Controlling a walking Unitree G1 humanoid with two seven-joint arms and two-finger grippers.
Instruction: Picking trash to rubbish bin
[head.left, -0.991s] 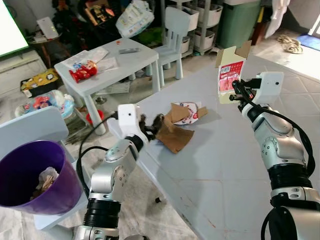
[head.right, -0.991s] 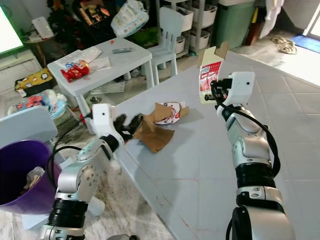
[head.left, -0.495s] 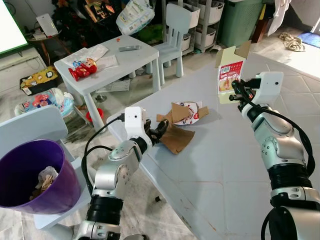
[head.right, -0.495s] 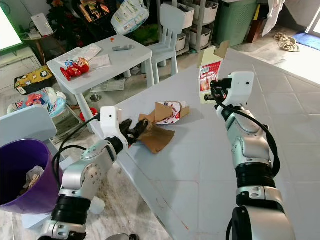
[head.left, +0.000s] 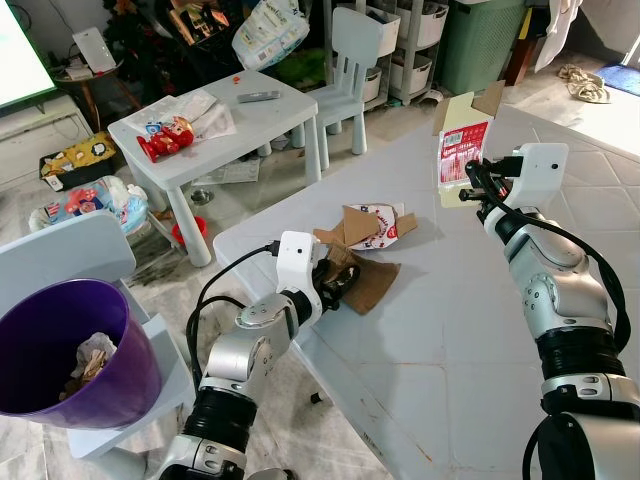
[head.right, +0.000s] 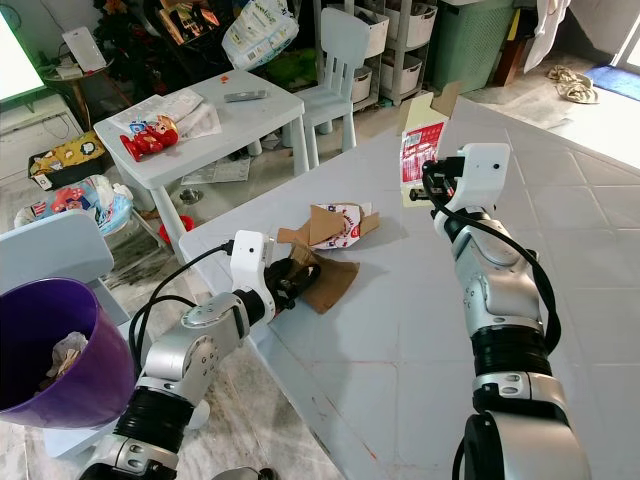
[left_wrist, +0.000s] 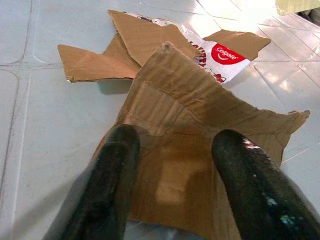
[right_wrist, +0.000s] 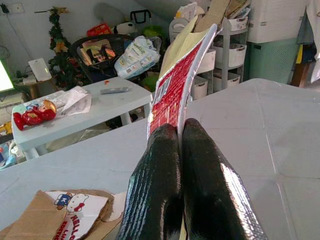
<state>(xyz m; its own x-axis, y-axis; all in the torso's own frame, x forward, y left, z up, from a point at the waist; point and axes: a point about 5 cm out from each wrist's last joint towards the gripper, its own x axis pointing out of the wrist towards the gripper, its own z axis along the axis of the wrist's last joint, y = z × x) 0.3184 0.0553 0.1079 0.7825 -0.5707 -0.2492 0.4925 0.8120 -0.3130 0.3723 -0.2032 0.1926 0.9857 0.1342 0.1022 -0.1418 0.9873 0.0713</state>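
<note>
A purple rubbish bin, with some crumpled trash already inside, is seen at the far left on a low grey seat beside the tabletop. Next to it, the left hand has been pushed further onto the tabletop than half a second ago, and its two black fingers are now spread open over the near edge of a creased brown cardboard sheet, one finger at each side of the flap; nothing is gripped yet. Just behind the sheet, and partly overlapped by it, a flattened printed toothpaste box is left lying on the tabletop. At the right, the right hand is held raised above the tabletop as before, its fingers pressed shut on the lower part of a red and cream carton, which stands upright in the grip with its top flap open. From the advance of the left arm it can be judged that the cardboard sheet is about to be pinched; a close at the edge would be called for, since the sheet lies flat and may slide. Both pieces, and the box, are yet to be carried to the bin, which stands well apart from them.
</note>
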